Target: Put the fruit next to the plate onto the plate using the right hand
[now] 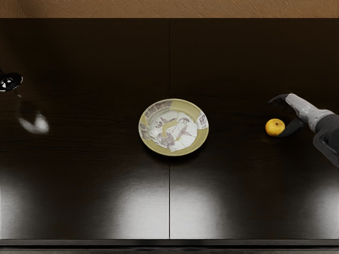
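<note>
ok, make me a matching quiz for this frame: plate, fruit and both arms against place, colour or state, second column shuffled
Column A
1. plate
2. fruit
3. right robot hand
4. left arm

Column B
a. orange, right of the plate
b. only a dark tip shows, at the picture's left edge
c. yellow rim, centre of the picture
d. open, just right of the fruit

Pairs: 1-c, 2-a, 3-d, 4-b

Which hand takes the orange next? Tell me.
Right. The right hand is open right beside the orange; the left hand sits at the far left edge, beyond the plate.
</note>
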Robot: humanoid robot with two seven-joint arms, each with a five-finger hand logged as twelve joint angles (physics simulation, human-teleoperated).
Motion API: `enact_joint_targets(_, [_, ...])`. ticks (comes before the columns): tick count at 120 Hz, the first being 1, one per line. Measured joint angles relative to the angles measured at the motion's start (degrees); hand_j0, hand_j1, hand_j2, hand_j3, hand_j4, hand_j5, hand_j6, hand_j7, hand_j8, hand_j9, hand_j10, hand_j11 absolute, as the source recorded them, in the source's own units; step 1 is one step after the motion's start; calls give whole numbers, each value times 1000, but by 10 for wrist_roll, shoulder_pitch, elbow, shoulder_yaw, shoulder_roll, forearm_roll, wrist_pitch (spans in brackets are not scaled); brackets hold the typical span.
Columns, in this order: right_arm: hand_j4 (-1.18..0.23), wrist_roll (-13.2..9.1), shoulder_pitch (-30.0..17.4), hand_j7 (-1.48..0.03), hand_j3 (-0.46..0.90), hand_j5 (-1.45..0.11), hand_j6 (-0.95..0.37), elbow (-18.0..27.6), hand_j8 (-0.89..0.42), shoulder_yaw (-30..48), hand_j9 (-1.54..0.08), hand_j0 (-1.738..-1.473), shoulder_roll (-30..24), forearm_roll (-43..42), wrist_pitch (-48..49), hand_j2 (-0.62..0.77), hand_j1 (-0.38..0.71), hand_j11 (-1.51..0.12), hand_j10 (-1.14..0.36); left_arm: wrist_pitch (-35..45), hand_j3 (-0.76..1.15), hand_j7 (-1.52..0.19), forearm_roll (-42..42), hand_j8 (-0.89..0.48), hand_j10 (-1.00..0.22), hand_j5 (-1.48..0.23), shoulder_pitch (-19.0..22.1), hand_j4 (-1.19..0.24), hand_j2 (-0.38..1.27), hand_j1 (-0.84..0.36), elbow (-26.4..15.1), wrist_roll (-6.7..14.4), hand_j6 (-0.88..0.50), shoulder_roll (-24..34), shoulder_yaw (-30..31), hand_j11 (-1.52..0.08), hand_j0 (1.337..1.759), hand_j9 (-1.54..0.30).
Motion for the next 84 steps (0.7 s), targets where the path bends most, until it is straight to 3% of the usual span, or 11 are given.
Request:
enact_joint_targets(39, [-377,1,-12,-485,0,-486,-379,-8,-378,-30,-486,-1658,10,-1,-81,-70,95,-485,-377,0,0,-5,0,-3,-4,-5,0,-4,1,345,0,0,-3,0,0,-5,1658,-5])
enact_joint_targets(84, [-381,1,-16,-491,0,-492,-383,-34,-382,-38,-492,-1658,35,-1,-100,-71,101,-492,-381,0,0,-5,0,-3,-3,-5,0,-3,1,345,0,0,-3,0,0,-5,1658,-5])
